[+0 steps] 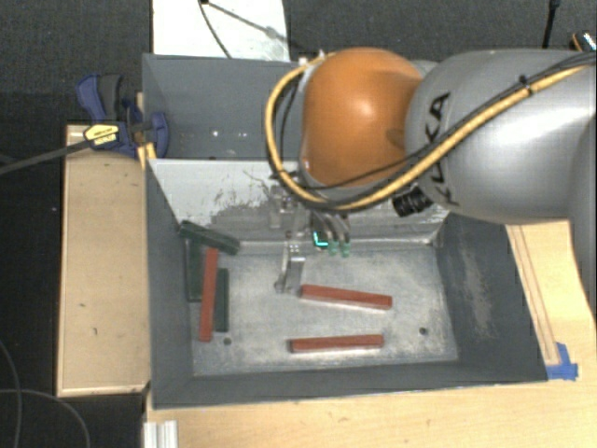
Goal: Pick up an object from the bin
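My gripper (290, 280) hangs low over the middle of the bin, under the arm's orange dome. Its tip is just left of the left end of a red-brown flat bar (345, 297), which lies almost level on the bin floor. Whether they touch is unclear. A second red-brown bar (336, 343) lies parallel to the first, nearer the front wall. Nothing shows in the gripper.
At the bin's left side, a third red-brown bar (208, 294) lies lengthwise between two dark green bars (193, 273) (222, 301). Another dark green bar (210, 238) lies across their far ends. The arm covers the bin's back right part.
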### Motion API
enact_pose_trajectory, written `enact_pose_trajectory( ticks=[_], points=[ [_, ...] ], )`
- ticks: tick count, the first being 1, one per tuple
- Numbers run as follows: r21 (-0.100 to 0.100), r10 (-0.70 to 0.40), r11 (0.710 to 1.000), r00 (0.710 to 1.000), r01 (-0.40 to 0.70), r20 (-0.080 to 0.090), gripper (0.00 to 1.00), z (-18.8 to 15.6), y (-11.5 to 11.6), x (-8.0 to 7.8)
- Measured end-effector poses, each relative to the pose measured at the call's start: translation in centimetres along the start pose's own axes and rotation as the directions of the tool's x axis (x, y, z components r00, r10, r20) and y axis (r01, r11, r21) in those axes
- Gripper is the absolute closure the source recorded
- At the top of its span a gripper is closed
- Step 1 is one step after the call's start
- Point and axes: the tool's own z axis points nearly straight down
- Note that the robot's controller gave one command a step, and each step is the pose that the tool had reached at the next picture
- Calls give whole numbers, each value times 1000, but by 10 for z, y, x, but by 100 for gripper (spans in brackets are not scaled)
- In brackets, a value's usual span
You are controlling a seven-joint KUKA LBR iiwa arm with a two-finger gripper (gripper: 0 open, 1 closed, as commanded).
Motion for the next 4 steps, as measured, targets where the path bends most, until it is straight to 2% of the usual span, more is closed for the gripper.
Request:
enact_pose_trajectory(
  ticks=[1,2,3,4],
  points=[
    [3,-179,984,984,179,1,0,76,-52,4],
    [4,-159,987,987,159,0,0,157,-124,-29],
    [0,-159,987,987,159,6,100,152,-118,-30],
    [2,-169,986,985,169,16,100,-18,-108,-18]
  ],
)
